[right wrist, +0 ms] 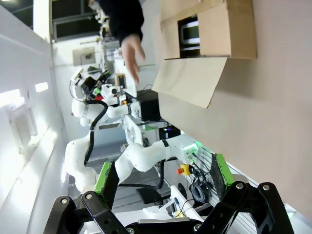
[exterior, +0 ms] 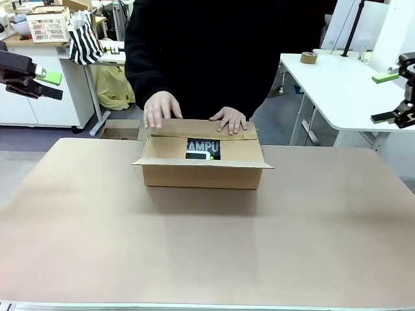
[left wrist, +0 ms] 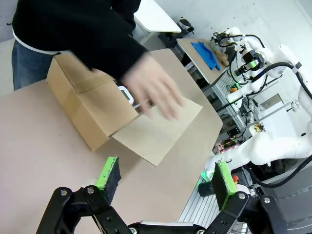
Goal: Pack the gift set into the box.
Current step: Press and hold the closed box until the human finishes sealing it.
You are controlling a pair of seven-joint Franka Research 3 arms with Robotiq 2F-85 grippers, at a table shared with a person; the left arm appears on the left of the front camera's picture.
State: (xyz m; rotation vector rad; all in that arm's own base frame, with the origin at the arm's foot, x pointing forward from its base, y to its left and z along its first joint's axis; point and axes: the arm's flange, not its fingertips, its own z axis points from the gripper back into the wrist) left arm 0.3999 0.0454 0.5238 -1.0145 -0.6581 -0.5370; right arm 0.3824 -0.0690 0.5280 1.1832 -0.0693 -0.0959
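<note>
The dark black-and-white flat gift set lies inside the brown corrugated cardboard box, long axis nine-to-three. The person's hands rest on its twelve-o'clock flap, farthest. Left gripper at ten and right gripper at two hang spread, empty, well apart.

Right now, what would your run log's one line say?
gift set: in box | hands: on far flap | left gripper: open, aside | right gripper: open, aside
</note>
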